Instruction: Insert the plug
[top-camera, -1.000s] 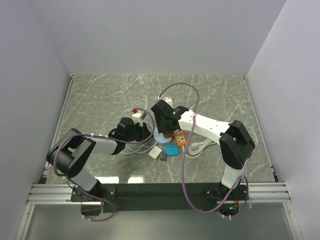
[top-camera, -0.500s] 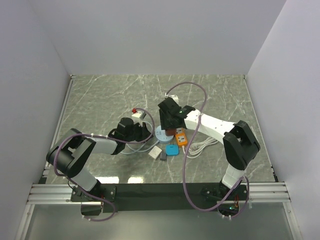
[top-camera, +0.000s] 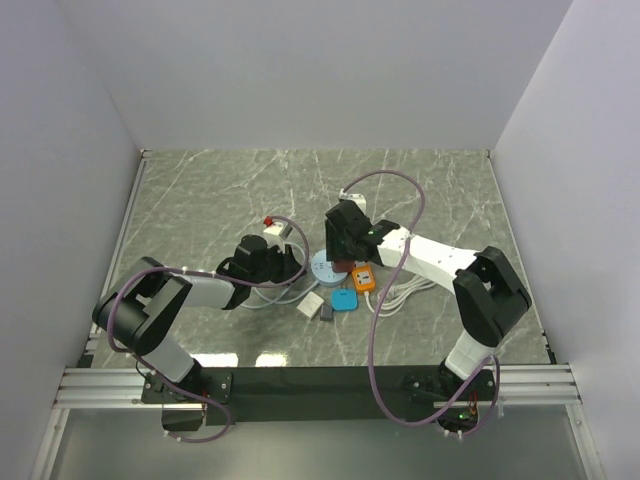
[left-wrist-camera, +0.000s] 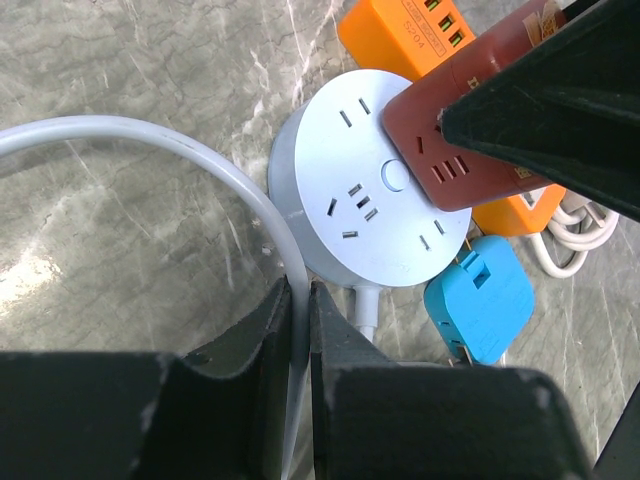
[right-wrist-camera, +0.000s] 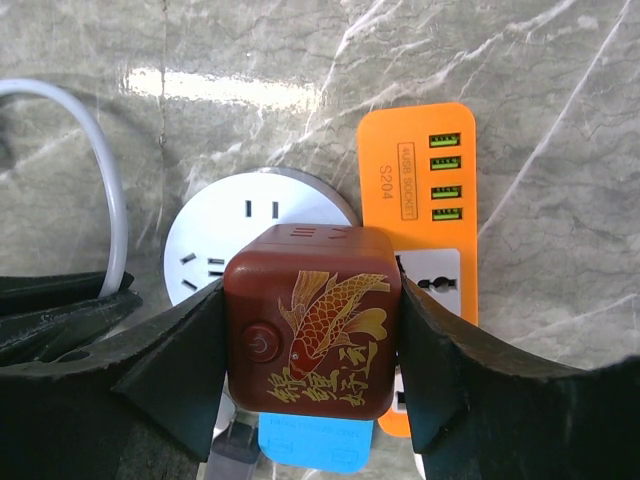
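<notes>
A round white socket hub (top-camera: 325, 268) lies mid-table; it also shows in the left wrist view (left-wrist-camera: 340, 190) and the right wrist view (right-wrist-camera: 215, 245). My right gripper (right-wrist-camera: 312, 335) is shut on a dark red cube plug (right-wrist-camera: 312, 320) with a gold fish on it. It holds the cube over the hub's right edge and the orange power strip (right-wrist-camera: 425, 200). The cube's face (left-wrist-camera: 455, 140) overlaps the hub; I cannot tell whether they touch. My left gripper (left-wrist-camera: 298, 310) is shut on the hub's white cable (left-wrist-camera: 150, 135), just left of the hub.
A blue plug (top-camera: 345, 300) lies in front of the hub, with a white plug (top-camera: 313, 303) and a grey plug (top-camera: 327, 312) beside it. A coiled white cable (top-camera: 400, 293) lies to the right. A small red and white part (top-camera: 272, 224) is mounted on the left gripper.
My right gripper has shifted a little to the right with the red cube, and its arm has swung right. The left arm has not moved.
</notes>
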